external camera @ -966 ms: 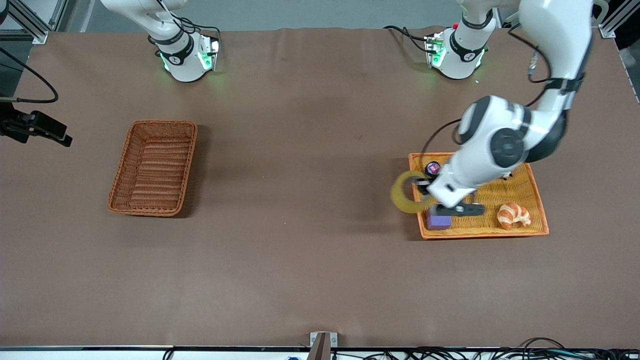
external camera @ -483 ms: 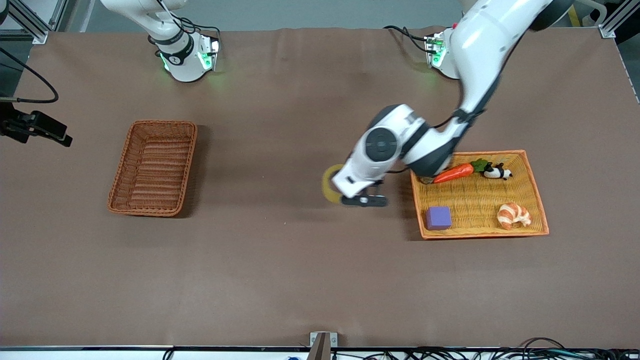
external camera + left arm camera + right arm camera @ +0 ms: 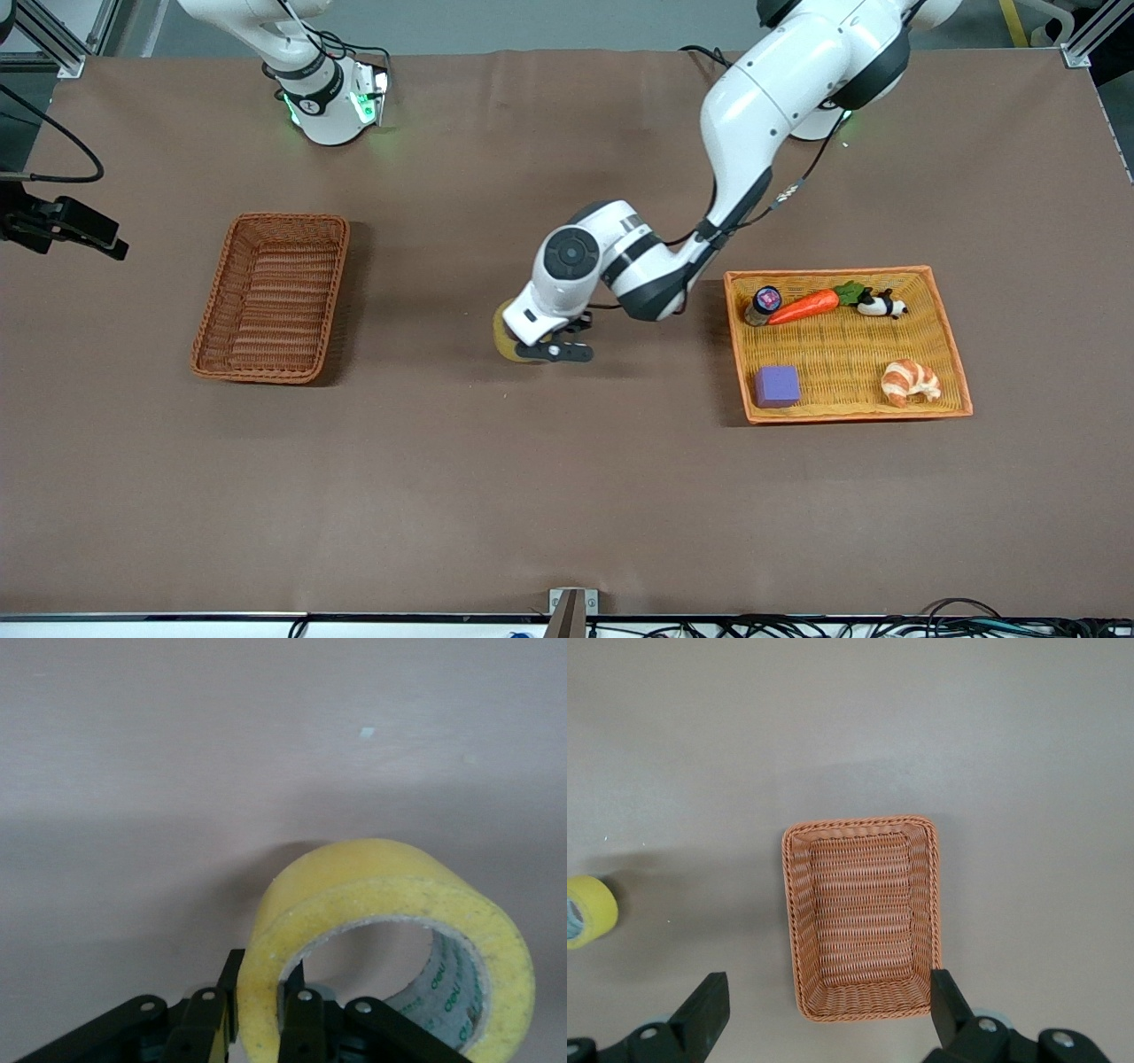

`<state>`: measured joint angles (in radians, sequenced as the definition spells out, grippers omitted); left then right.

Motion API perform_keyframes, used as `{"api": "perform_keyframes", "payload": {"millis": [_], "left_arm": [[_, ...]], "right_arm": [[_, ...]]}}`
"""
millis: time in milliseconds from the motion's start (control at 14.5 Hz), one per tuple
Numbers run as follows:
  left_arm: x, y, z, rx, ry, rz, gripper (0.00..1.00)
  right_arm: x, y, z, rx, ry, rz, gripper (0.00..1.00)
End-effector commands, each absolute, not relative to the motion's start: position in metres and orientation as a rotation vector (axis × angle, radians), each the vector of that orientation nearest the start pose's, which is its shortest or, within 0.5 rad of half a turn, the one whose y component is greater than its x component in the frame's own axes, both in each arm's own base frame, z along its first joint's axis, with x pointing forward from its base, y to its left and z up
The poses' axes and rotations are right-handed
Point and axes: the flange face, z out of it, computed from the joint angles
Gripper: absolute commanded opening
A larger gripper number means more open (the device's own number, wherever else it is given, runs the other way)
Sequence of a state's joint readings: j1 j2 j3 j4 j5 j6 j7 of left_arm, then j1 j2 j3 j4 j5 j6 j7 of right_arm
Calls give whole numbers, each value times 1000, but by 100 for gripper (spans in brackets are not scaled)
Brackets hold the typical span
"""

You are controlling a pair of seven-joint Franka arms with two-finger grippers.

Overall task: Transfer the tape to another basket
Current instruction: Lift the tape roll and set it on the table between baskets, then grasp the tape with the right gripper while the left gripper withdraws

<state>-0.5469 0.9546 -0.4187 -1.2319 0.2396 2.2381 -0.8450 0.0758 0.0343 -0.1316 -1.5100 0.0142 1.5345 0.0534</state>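
Observation:
The tape, a yellowish ring-shaped roll, hangs in my left gripper over the bare middle of the table, between the basket and the orange tray. In the left wrist view the left gripper is shut on the wall of the tape, one finger inside the hole and one outside. The reddish-brown wicker basket stands toward the right arm's end and holds nothing. My right gripper is open, high over the basket. It is at the left edge of the front view. The tape shows at the edge of the right wrist view.
The shallow orange tray stands toward the left arm's end. It holds a small bottle, a toy carrot, a panda figure, a purple block and a croissant. In the front view my black right gripper juts in beside the basket.
My left arm has carried the tape from over the orange tray's edge out over the middle of the table, toward the basket. The basket and the tray's other things have not moved.

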Motion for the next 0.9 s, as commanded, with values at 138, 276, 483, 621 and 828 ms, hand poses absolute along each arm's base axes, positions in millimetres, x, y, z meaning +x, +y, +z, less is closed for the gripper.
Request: {"api": "perform_keyframes", "payload": {"millis": [138,276,483,621,828], "left_arm": [[499,-603,221,-3392,104,-47,73],[504,-595,228,-3388,38,-38,100],[508,-574,264,-3299,0,40,100],[504,-556,304,-3172,50,90,100],[548,-482,376,-3138,-16,32,100]], "right_arm": [[559,-26,630,-3118,159,16,100],[559,-26,631,-3118,159,14,100],[561,-19,629,-3118,140,14,100],[566,12,622,-3063,69,21,100],[589,107,577,-3068,-132,3,100]]}}
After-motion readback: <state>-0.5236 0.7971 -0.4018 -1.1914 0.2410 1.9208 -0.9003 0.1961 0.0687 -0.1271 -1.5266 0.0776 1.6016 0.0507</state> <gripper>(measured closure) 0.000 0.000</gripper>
